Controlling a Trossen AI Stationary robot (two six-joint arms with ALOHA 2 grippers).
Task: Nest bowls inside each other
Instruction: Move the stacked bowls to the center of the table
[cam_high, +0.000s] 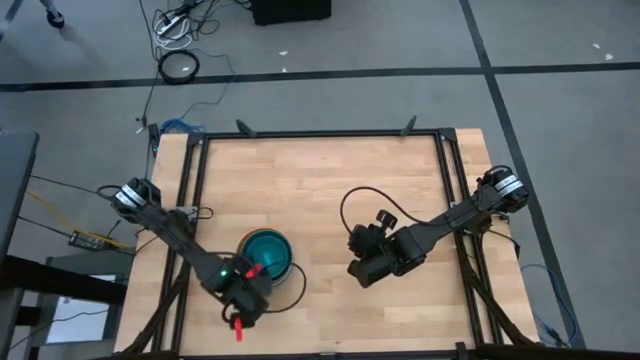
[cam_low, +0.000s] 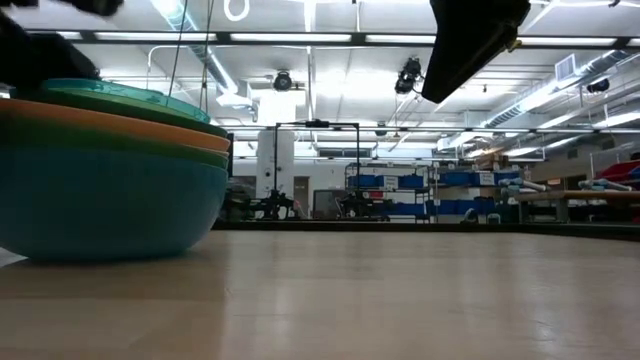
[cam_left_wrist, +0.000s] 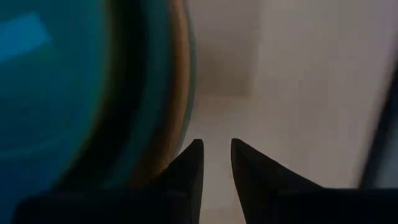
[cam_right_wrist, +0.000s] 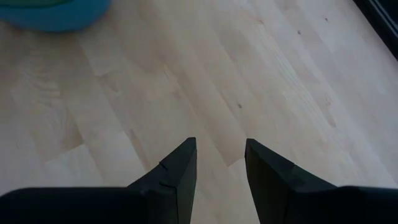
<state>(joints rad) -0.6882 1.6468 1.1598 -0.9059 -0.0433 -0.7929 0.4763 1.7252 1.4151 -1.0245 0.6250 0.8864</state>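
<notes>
The bowls stand nested in one stack (cam_high: 266, 253) on the table's near left part, its bottom on the wood. In the low view the stack (cam_low: 100, 170) shows a teal outer bowl with orange, green and teal rims above it. My left gripper (cam_high: 248, 287) points down just beside the stack's near side. In its wrist view the gripper (cam_left_wrist: 216, 149) is open with nothing between the fingers, the stack's rim (cam_left_wrist: 177, 93) right beside them. My right gripper (cam_high: 360, 270) hangs open over bare wood to the stack's right, and its wrist view (cam_right_wrist: 221, 149) shows nothing between its fingers.
A black frame (cam_high: 320, 134) runs along the table's far edge and both sides. Bare wood (cam_high: 320, 200) spreads across the middle and far part of the table. Cables lie on the floor beyond the far edge.
</notes>
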